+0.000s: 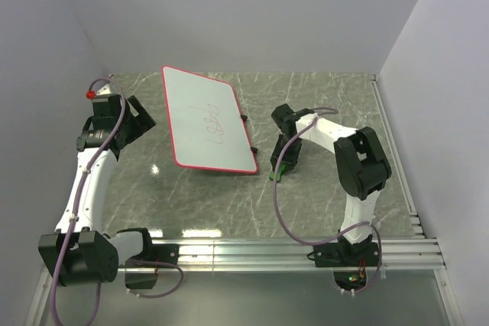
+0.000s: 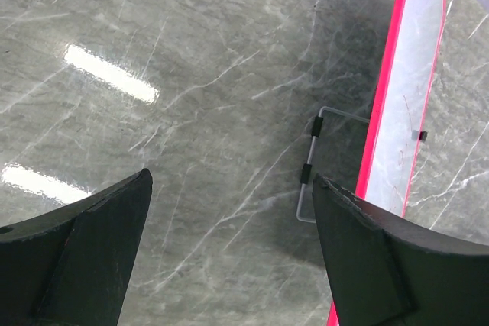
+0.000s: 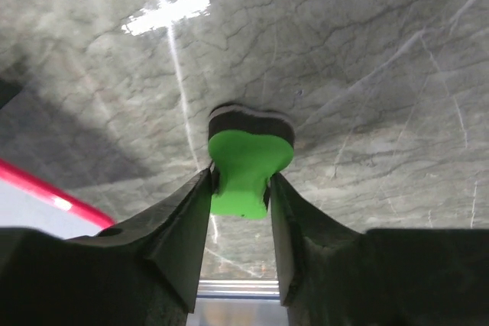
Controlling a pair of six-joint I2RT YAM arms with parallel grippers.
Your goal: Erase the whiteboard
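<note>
One whiteboard with red handwriting sits toward the worktop's far edge between two grippers: the left gripper spread wide, empty, the right gripper pinching one green eraser.

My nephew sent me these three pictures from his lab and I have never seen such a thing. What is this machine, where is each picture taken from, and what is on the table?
These are two robot arms bolted at the near edge of a grey marbled table. The wide picture comes from a fixed camera above and behind them. The other two come from a small camera on each wrist, looking past that arm's own two-fingered claw. On the table sits a whiteboard with a red rim and red handwriting. The left claw is open and empty, beside the board's left edge. The right claw is shut on a small green eraser, just right of the board. The writing is not yet wiped off.
</note>
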